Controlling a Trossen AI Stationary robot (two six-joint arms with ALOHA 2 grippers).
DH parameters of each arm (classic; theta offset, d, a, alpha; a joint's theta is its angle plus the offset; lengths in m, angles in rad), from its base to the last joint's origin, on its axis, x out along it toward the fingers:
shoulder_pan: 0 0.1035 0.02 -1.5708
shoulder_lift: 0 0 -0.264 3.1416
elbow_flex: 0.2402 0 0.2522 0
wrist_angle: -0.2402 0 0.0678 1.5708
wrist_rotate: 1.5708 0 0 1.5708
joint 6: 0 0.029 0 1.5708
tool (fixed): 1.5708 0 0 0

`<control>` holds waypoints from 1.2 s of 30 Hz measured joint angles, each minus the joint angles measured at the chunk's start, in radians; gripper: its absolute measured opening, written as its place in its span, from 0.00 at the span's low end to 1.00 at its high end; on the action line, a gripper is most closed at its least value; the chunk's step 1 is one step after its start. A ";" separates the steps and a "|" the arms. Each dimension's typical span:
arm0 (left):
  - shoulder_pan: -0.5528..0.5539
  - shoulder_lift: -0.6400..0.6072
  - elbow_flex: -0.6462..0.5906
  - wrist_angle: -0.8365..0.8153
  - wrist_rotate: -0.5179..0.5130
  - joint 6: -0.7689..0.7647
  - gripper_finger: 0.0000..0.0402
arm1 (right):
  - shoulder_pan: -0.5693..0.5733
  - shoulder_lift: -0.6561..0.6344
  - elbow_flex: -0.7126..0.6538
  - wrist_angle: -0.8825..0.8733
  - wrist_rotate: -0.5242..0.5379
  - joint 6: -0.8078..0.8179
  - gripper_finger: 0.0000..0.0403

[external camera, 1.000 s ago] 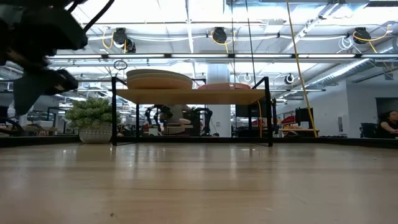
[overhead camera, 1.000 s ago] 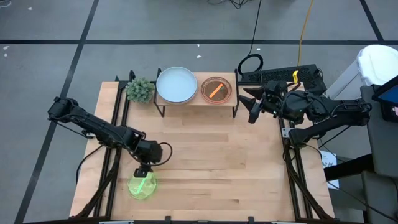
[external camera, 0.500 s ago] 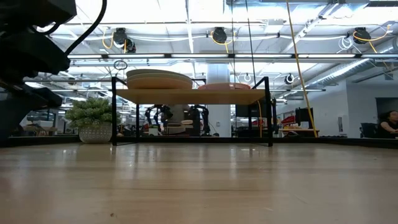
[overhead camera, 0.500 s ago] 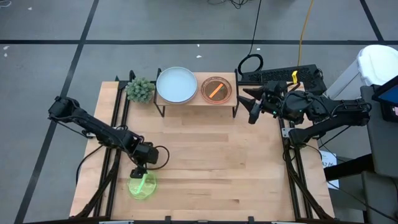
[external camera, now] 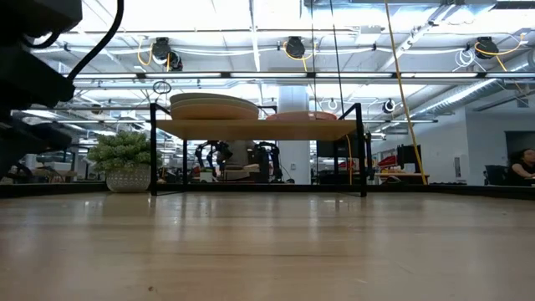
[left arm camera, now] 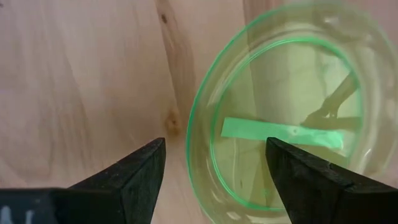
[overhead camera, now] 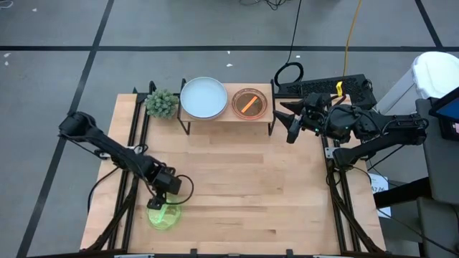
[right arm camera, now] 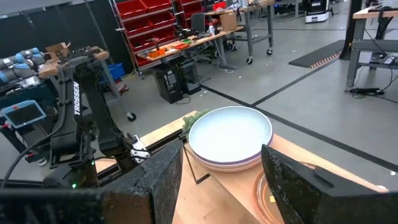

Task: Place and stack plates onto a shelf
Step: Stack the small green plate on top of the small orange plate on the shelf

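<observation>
Your wooden table (overhead camera: 244,179) carries the shelf (overhead camera: 227,113) at its far edge, with a stack of large plates (overhead camera: 203,97) on its left half and an orange plate (overhead camera: 250,103) on its right; your left gripper (overhead camera: 159,202) hangs over the green plate (overhead camera: 164,216) near the front left, jaws apart astride its rim; your right gripper (overhead camera: 290,123) waits beside the shelf's right end, jaws apart, empty.
</observation>
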 joint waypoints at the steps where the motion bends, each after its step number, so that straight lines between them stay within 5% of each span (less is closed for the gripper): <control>1: -0.005 0.008 0.000 0.000 -0.006 -0.003 0.70 | 0.000 0.000 0.000 0.000 0.000 0.000 0.49; 6: -0.017 0.038 0.000 0.015 -0.016 -0.007 0.66 | 0.000 0.000 0.000 0.000 0.000 0.000 0.49; 25: -0.017 0.046 0.000 0.019 0.005 -0.056 0.12 | 0.000 0.000 0.000 0.000 0.000 -0.022 0.49; 36: -0.017 0.043 0.000 0.019 0.007 -0.095 0.01 | 0.000 0.000 0.000 0.000 0.002 -0.022 0.49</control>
